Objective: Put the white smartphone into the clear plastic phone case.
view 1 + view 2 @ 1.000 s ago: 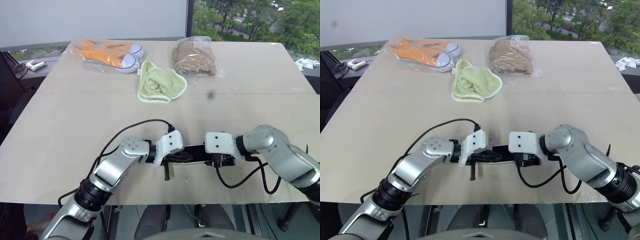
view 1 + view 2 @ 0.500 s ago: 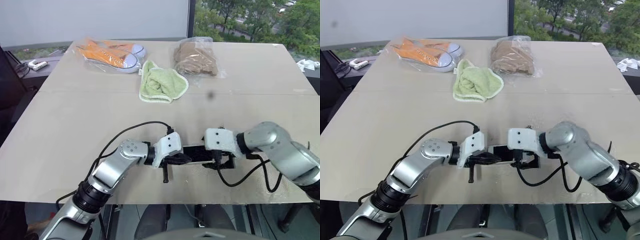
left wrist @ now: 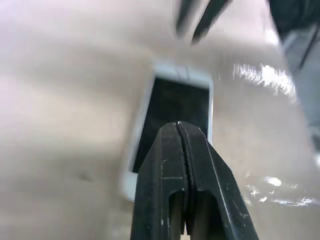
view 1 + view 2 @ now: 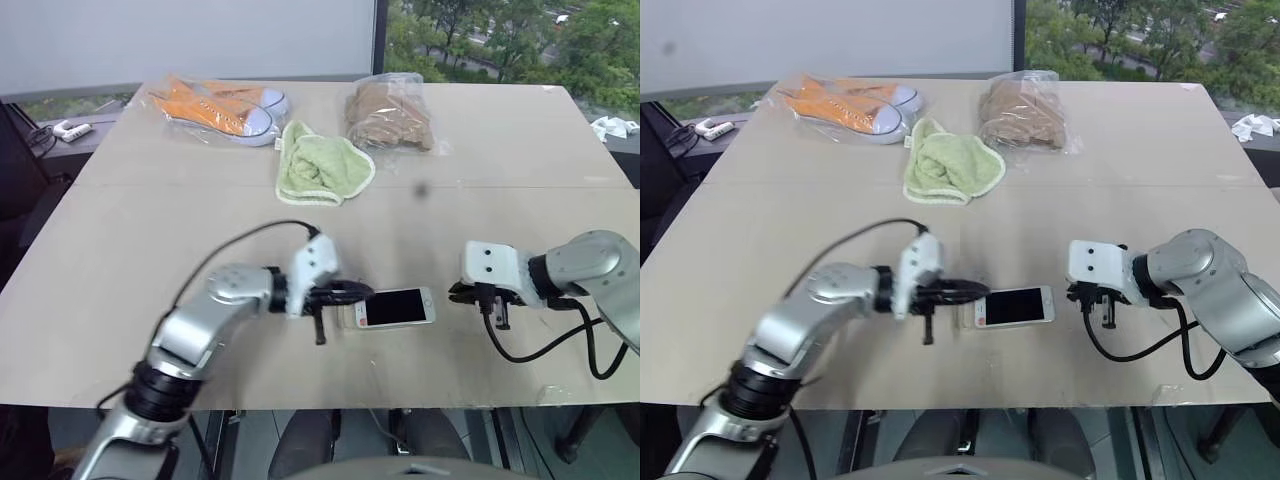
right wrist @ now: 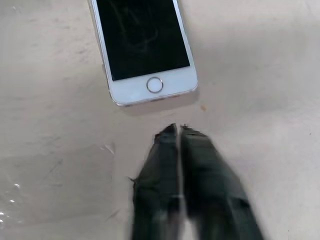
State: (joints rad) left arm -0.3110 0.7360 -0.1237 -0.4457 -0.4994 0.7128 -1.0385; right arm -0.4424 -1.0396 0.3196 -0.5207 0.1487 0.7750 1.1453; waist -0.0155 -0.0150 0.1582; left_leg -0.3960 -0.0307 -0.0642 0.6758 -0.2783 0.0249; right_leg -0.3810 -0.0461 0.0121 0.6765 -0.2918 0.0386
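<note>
The white smartphone (image 4: pixel 396 307) lies flat, screen up, near the front edge of the bench (image 4: pixel 120 260), between the two arms. The left end effector (image 4: pixel 362 292) sits at the phone's 9 o'clock end, clenched with its fingers pressed together and nothing between them. The right end effector (image 5: pixel 178 129) hangs just off the home-button end, at 3 o'clock, likewise clenched and empty, apart from the phone. A green towel (image 4: pixel 322 165) lies toward 12 o'clock.
</note>
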